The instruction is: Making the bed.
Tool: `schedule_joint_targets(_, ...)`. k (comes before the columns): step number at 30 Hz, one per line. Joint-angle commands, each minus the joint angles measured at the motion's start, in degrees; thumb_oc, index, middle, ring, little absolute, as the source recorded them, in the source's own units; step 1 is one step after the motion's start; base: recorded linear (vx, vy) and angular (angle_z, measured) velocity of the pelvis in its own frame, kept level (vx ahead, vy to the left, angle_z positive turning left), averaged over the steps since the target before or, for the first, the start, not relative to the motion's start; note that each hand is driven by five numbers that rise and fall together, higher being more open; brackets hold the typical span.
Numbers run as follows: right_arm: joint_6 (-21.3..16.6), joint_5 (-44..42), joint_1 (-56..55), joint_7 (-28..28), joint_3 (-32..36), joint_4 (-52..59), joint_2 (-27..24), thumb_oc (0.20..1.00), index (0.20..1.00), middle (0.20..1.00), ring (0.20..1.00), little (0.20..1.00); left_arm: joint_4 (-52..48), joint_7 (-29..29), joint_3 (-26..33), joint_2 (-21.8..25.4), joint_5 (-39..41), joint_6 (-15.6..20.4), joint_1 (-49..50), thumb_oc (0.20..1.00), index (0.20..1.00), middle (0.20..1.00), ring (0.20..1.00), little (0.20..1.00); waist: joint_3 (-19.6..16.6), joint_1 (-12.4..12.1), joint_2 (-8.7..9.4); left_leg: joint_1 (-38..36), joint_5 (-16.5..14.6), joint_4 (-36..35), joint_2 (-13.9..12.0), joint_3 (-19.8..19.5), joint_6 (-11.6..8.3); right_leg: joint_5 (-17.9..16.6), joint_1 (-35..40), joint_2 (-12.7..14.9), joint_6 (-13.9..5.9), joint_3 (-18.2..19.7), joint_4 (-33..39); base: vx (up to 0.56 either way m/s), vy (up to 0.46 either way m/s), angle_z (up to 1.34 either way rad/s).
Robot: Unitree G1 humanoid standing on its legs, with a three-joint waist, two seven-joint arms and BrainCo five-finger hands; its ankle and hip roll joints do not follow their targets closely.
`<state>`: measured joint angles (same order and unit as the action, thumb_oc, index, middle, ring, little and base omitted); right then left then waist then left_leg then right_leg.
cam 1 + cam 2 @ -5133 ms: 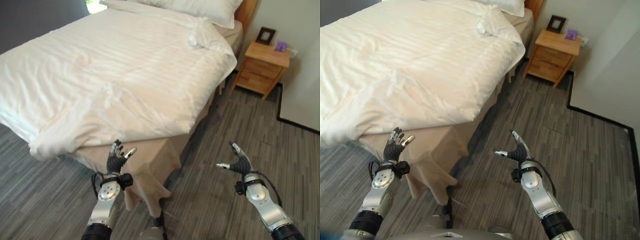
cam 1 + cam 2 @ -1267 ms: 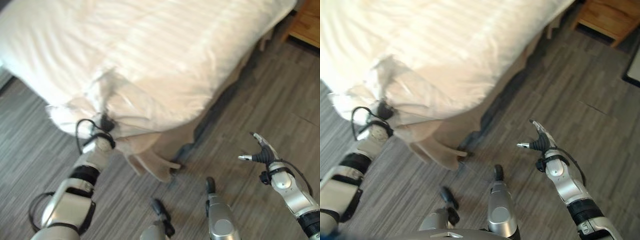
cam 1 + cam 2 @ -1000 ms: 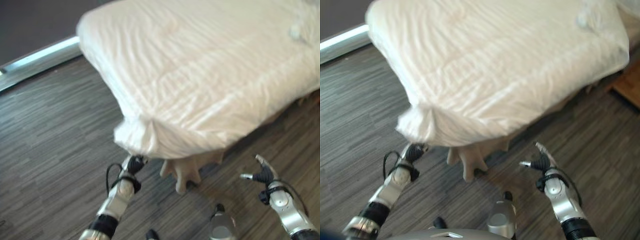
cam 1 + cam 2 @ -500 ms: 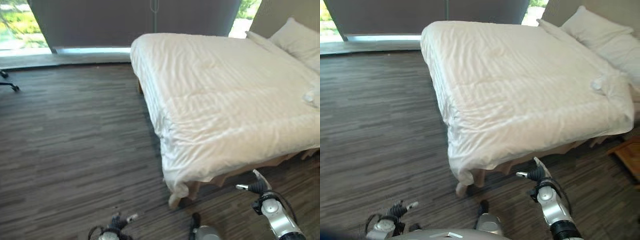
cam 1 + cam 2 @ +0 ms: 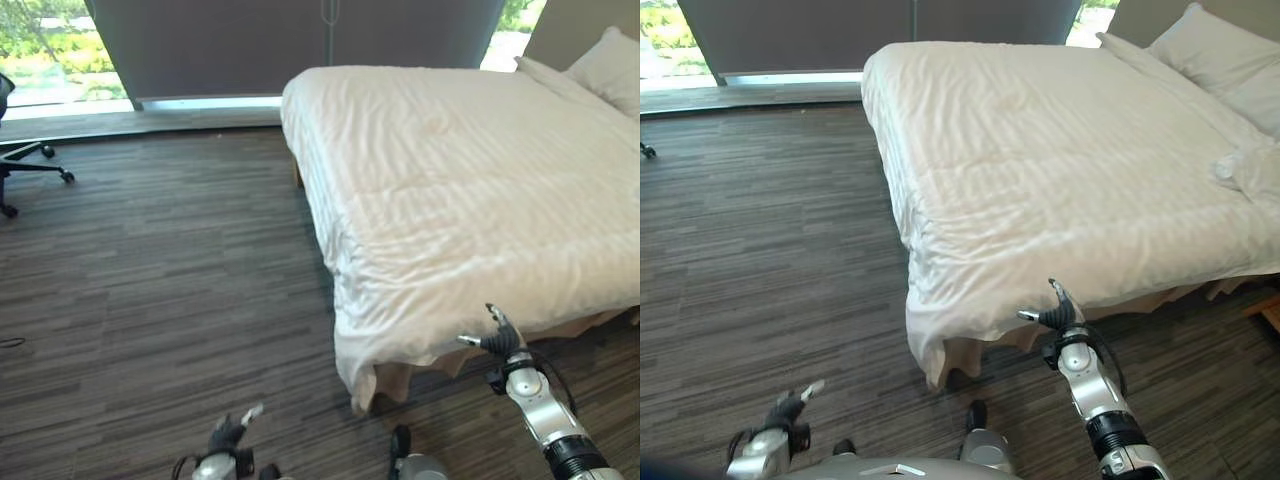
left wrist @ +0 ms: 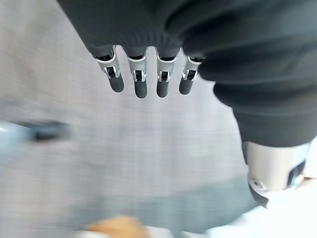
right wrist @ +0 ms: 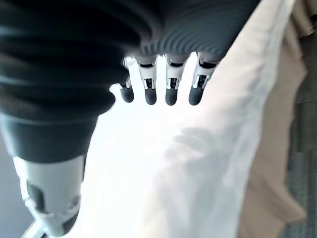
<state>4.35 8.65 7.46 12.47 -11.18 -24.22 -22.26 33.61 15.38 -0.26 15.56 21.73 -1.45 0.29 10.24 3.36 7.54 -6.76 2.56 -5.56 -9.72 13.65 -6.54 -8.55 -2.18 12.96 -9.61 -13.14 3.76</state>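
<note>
my right hand [image 5: 1055,313] is raised at the near edge of the bed, fingers [image 7: 171,91] straight and spread from the thumb, nothing held; it is just in front of the hanging edge of the white duvet [image 5: 470,200], and i cannot tell whether the tips touch the cloth. in the right wrist view the duvet's white fabric lies past my fingertips, with the beige bed skirt [image 7: 277,148] hanging beside it.

my left hand [image 5: 228,436] is low over the floor [image 5: 160,290], well apart from the bed, fingers [image 6: 140,82] extended and relaxed, holding nothing.

the duvet is spread over the mattress and looks mostly smooth, with light wrinkles near the foot corner closest to me, where it droops over the corner [image 5: 930,335]. the bed skirt [image 5: 400,378] shows beneath that corner. near the head end a small bunched lump of white cloth [image 5: 1240,165] sits at the duvet's edge, and pillows [image 5: 1215,55] lie beyond it.

further out, dark striped flooring runs to a grey wall with a bright window strip [image 5: 60,50], and the base of an office chair [image 5: 25,165] stands near it.
</note>
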Motion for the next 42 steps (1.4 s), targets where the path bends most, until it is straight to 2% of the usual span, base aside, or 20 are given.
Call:
schedule_joint_targets(1, -3.3, -1.2, 7.1, 1.3, -3.5, 4.4, -1.9, 1.0, 1.0, 1.0, 1.0, 1.0, -12.0, 2.3, -2.5, 5.0, 4.2, 9.4, -14.9, 1.0, 1.0, 1.0, 1.0, 1.0, 0.5, 2.3, -0.21, -1.5, -5.2, 0.6, -1.8, 3.2, -1.31, -1.1, -3.8, 2.3, -2.45, 0.7, 1.1, -0.01, -0.087, -0.05)
schedule_joint_targets(5, -4.5, -1.8, 7.5, 0.5, -5.0, 4.6, -3.7, 1.0, 1.0, 1.0, 1.0, 1.0, -18.6, 2.9, -5.3, 4.8, 5.6, 12.4, -22.9, 1.0, 1.0, 1.0, 1.0, 1.0, 0.6, 5.0, -2.98, 0.1, -3.7, 0.6, -3.5, 4.5, -2.55, -0.3, -5.5, 0.9, -2.14, 1.7, 1.2, 0.01, -0.063, -0.19)
schedule_joint_targets(6, -5.4, -3.3, 6.9, -0.7, -3.4, 5.8, -5.6, 1.0, 1.0, 1.0, 1.0, 1.0, -17.8, -0.5, 0.3, 10.2, 11.1, 13.9, -22.2, 1.0, 1.0, 1.0, 1.0, 1.0, 0.7, 5.0, -4.32, 0.2, -3.4, 0.6, -3.9, 4.7, -3.08, 0.1, -5.5, 0.4, -2.06, 1.9, 1.2, 0.06, -0.028, -0.21)
schedule_joint_targets(7, -5.9, -4.1, 5.5, -0.8, -2.3, 8.2, -6.4, 1.0, 1.0, 1.0, 1.0, 1.0, -18.9, -3.3, 3.3, 10.0, 16.6, 14.3, -19.9, 1.0, 1.0, 1.0, 1.0, 1.0, 0.6, 5.6, -5.0, 0.5, -3.2, 0.6, -4.3, 5.0, -3.42, 0.3, -5.7, 0.1, -1.95, 2.1, 1.2, 0.06, -0.003, -0.31)
schedule_joint_targets(8, -5.5, -3.1, 4.3, -1.6, -2.6, 10.2, -6.6, 1.0, 1.0, 1.0, 1.0, 1.0, -20.1, -3.8, 0.8, 8.9, 14.0, 14.2, -18.3, 1.0, 1.0, 1.0, 1.0, 1.0, 0.4, 6.5, -5.65, 0.9, -2.6, 0.6, -4.6, 5.4, -3.55, 0.4, -6.2, -0.2, -1.78, 2.4, 1.2, 0.07, -0.017, -0.33)
schedule_joint_targets(10, -7.1, -3.7, 5.8, -2.0, -4.3, 9.1, -6.3, 1.0, 1.0, 1.0, 1.0, 1.0, -17.4, -2.2, -3.1, 5.3, 15.0, 14.4, -24.1, 1.0, 1.0, 1.0, 1.0, 1.0, 0.4, 8.3, -6.86, 1.3, -2.1, 0.6, -5.4, 6.6, -4.06, 0.7, -7.2, -1.0, -1.53, 3.0, 1.2, 0.05, -0.036, -0.27)
schedule_joint_targets(11, -7.1, -3.7, 5.8, -2.0, -4.3, 9.1, -6.3, 1.0, 1.0, 1.0, 1.0, 1.0, -17.4, -2.2, -3.1, 5.3, 15.0, 14.4, -24.1, 1.0, 1.0, 1.0, 1.0, 1.0, 0.4, 8.3, -6.86, 1.3, -2.1, 0.6, -5.4, 6.6, -4.06, 0.7, -7.2, -1.0, -1.53, 3.0, 1.2, 0.01, -0.015, -0.14)
schedule_joint_targets(13, -8.2, -9.3, 7.3, -2.0, -1.9, 10.2, -6.6, 1.0, 1.0, 1.0, 1.0, 1.0, -18.4, -6.9, 2.1, 6.4, 24.1, 14.7, -21.6, 1.0, 1.0, 1.0, 1.0, 1.0, 0.8, 8.3, -8.26, 2.2, -1.6, 0.6, -5.9, 6.8, -4.57, 0.9, -8.3, -1.6, -1.51, 3.2, 1.2, 0.02, -0.012, -0.22)
schedule_joint_targets(16, -9.4, -11.6, 10.5, -0.9, -1.7, 11.0, -5.1, 1.0, 1.0, 1.0, 1.0, 1.0, -19.0, -6.1, -1.6, 3.2, 24.8, 15.6, -22.3, 1.0, 1.0, 1.0, 1.0, 1.0, 0.6, 9.9, -9.51, 3.5, -0.9, 0.6, -6.8, 8.7, -5.1, 1.0, -10.7, -2.6, -1.46, 4.3, 1.2, 0.04, -0.018, -0.18)
schedule_joint_targets(20, -11.4, -14.0, 15.1, 1.0, -1.2, 11.3, -4.3, 1.0, 1.0, 1.0, 1.0, 1.0, -17.8, -8.7, -5.6, 0.7, 25.6, 14.9, -24.4, 1.0, 1.0, 1.0, 1.0, 1.0, 0.6, 10.9, -10.58, 4.9, 0.1, 0.6, -7.7, 9.6, -5.77, 1.2, -12.3, -3.4, -1.28, 4.7, 1.2, 0.05, -0.055, -0.35)
schedule_joint_targets(23, -12.7, -20.7, 16.9, 0.4, -1.3, 9.3, -2.2, 1.0, 1.0, 1.0, 1.0, 1.0, -16.0, -9.8, -7.8, -0.9, 27.4, 14.6, -27.0, 1.0, 1.0, 1.0, 1.0, 1.0, 0.4, 11.4, -11.13, 5.6, 0.5, 0.6, -8.3, 9.8, -6.22, 1.3, -13.0, -3.7, -1.02, 4.7, 1.2, 0.05, -0.045, -0.12)
schedule_joint_targets(24, -14.3, -29.4, 19.6, 0.1, -1.9, 6.7, 0.5, 0.2, 0.2, 0.2, 0.2, 0.2, -14.9, -9.9, -9.8, -2.3, 29.5, 14.8, -29.9, 0.925, 0.925, 0.925, 0.925, 0.925, 0.6, 11.5, -11.52, 6.1, 1.0, 0.6, -8.4, 9.8, -6.51, 1.2, -13.5, -3.9, -0.94, 4.6, 1.2, 0.02, -0.034, -0.1)
schedule_joint_targets(25, -14.4, -29.5, 19.8, 0.0, -1.9, 6.5, 0.5, 0.2, 0.2, 0.2, 0.2, 0.2, -14.8, -9.9, -9.8, -2.3, 29.5, 14.8, -30.1, 0.824, 0.824, 0.824, 0.824, 0.824, 0.7, 11.5, -11.53, 6.2, 1.0, 0.6, -8.4, 9.8, -6.52, 1.2, -13.5, -4.0, -0.93, 4.6, 1.2, 0.02, -0.034, -0.14)
schedule_joint_targets(27, -14.4, -29.5, 19.8, 0.0, -1.9, 6.5, 0.5, 0.2, 0.2, 0.2, 0.2, 0.2, -14.8, -9.9, -9.8, -2.3, 29.5, 14.8, -30.1, 0.824, 0.824, 0.824, 0.824, 0.824, 0.7, 11.5, -11.53, 6.2, 1.0, 0.6, -8.4, 9.8, -6.52, 1.2, -13.5, -4.0, -0.93, 4.6, 1.2, 0.01, -0.038, -0.08)
schedule_joint_targets(28, -17.6, -49.7, 26.4, -4.4, -1.5, 2.3, 6.5, 0.2, 0.2, 0.2, 0.2, 0.2, -12.3, -10.8, -10.6, -5.4, 35.7, 15.7, -35.6, 0.2, 0.2, 0.2, 0.2, 0.2, 0.8, 10.9, -11.69, 7.5, 1.7, 0.6, -8.8, 9.8, -7.19, 1.3, -14.8, -4.3, -0.95, 4.6, 1.2, 0.04, -0.106, -0.02)
schedule_joint_targets(30, -20.5, -62.9, 28.9, -8.5, -0.3, 0.2, 10.2, 0.2, 0.2, 0.2, 0.2, 0.2, -9.5, -12.4, -10.7, -8.7, 41.3, 16.6, -38.4, 0.2, 0.2, 0.2, 0.2, 0.2, 1.1, 10.3, -11.22, 7.8, 2.1, 0.6, -9.4, 9.6, -7.65, 1.7, -14.9, -4.6, -0.83, 4.3, 1.2, 0.05, -0.128, 0.0)
schedule_joint_targets(31, -20.6, -63.2, 29.1, -8.9, -0.2, -0.1, 10.1, 0.2, 0.2, 0.2, 0.2, 0.2, -9.3, -12.6, -10.8, -8.7, 41.4, 16.7, -38.6, 0.2, 0.2, 0.2, 0.2, 0.2, 1.2, 10.2, -11.22, 7.8, 2.1, 0.6, -9.4, 9.6, -7.67, 1.7, -14.9, -4.6, -0.82, 4.3, 1.2, 0.05, -0.125, 0.04)
schedule_joint_targets(32, -22.2, -68.5, 30.3, -11.2, 0.6, -0.5, 11.8, 0.2, 0.2, 0.2, 0.2, 0.2, -8.2, -14.1, -11.3, -10.2, 43.5, 16.6, -39.8, 0.2, 0.2, 0.2, 0.2, 0.2, 1.5, 9.9, -10.92, 8.1, 2.5, 0.6, -9.7, 9.1, -7.87, 1.9, -14.8, -4.7, -0.71, 4.0, 1.2, 0.02, -0.093, 0.03)
schedule_joint_targets(39, -24.2, -76.7, 34.8, -16.6, 2.0, -2.9, 14.2, 0.2, 0.2, 0.2, 0.2, 0.2, -5.7, -18.7, -11.0, -11.6, 48.0, 17.0, -44.0, 0.2, 0.2, 0.2, 0.2, 0.2, 3.9, 8.8, -10.14, 10.6, 3.3, 0.6, -10.2, 7.8, -8.11, 2.2, -16.2, -4.4, -0.29, 2.4, 0.2, -0.02, -0.072, 0.16)
schedule_joint_targets(42, -24.3, -79.0, 37.4, -18.1, 0.9, -4.8, 16.0, 0.2, 0.2, 0.2, 0.2, 0.2, -3.9, -19.8, -11.0, -12.2, 49.9, 17.3, -47.6, 0.2, 0.2, 0.2, 0.2, 0.2, 6.9, 7.8, -9.91, 13.1, 3.5, 0.6, -10.1, 6.7, -7.81, 3.3, -21.6, -3.9, 0.26, 1.6, -5.6, -0.13, -0.061, 0.24)
